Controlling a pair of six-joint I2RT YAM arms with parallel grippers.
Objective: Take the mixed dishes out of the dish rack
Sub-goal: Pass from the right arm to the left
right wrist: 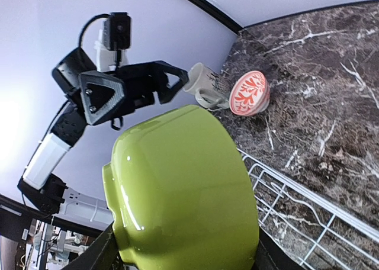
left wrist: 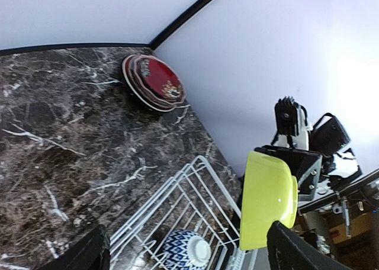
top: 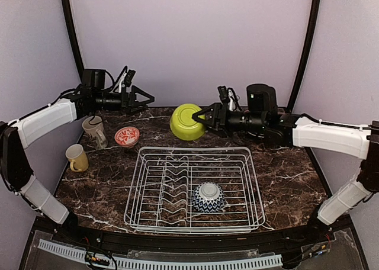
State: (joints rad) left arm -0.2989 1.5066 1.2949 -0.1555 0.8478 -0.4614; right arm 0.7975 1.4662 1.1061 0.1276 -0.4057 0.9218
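Note:
My right gripper [top: 204, 119] is shut on the lime bowl [top: 187, 121] and holds it on its side in the air above the back edge of the white wire dish rack [top: 192, 148]. In the right wrist view the bowl [right wrist: 183, 187] fills the space between the jaws of that gripper [right wrist: 185, 249]. A navy-zigzag bowl [top: 208, 197] lies upside down in the rack. My left gripper [top: 145, 98] is open and empty, raised at the back left. In its wrist view [left wrist: 189, 255] it looks down on the rack [left wrist: 177, 187] and the navy bowl [left wrist: 183, 249].
A pink-white bowl [top: 127, 136], a cream mug [top: 95, 131] and a yellow mug [top: 77, 157] stand on the dark marble table left of the rack. A stack of plates, red on top [left wrist: 155, 82], sits by the back wall.

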